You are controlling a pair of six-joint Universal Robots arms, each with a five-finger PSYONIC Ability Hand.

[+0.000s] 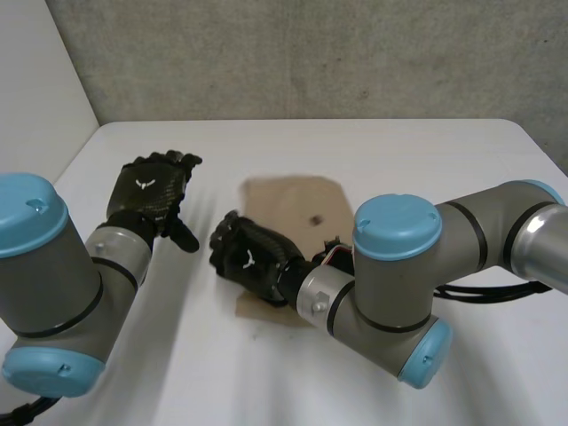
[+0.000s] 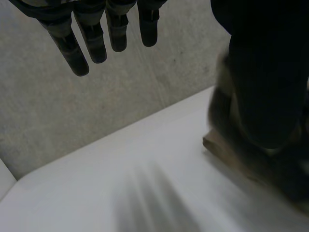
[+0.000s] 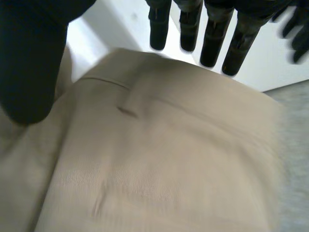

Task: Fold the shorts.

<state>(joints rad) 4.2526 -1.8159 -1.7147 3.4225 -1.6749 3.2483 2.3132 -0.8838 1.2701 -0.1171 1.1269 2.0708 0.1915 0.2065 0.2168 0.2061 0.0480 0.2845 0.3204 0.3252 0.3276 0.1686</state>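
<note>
Tan shorts lay on the worktop, partly lifted. Your right hand was over their left edge, fingers straight, holding nothing; your left hand hung open, off the cloth.

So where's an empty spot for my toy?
The far strip of table between the shorts and the wall is bare, and so is the near part between the left arm and right arm. It's crowded in the middle, where the left robot hand and right robot hand sit close.
</note>
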